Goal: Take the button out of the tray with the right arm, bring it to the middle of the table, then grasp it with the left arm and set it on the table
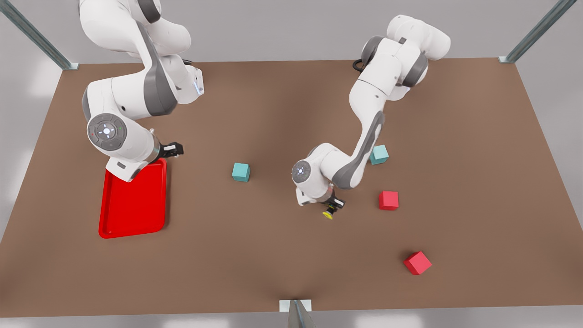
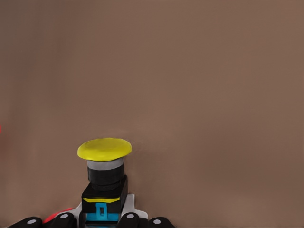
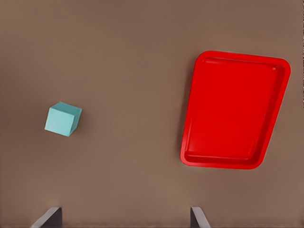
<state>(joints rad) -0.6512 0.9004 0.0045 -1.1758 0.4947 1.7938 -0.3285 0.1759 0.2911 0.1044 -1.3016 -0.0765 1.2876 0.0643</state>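
Near the middle of the table (image 1: 273, 255), the left gripper (image 1: 331, 208) holds the button (image 1: 328, 214) by its black base, the yellow cap pointing away from the fingers. Beside the red tray (image 1: 133, 205), at its far end in the front view, hangs the right gripper (image 1: 175, 149); its fingers (image 3: 47, 218) stand apart, holding nothing. One teal cube (image 1: 240, 172) lies between the two arms.

The brown table (image 1: 273, 255) carries the red tray (image 1: 132, 205) at the front view's left. A teal cube (image 1: 240, 172) sits near the middle, another teal cube (image 1: 379, 155) farther right, and two red cubes (image 1: 388, 200) (image 1: 417, 263) lie right and nearer.
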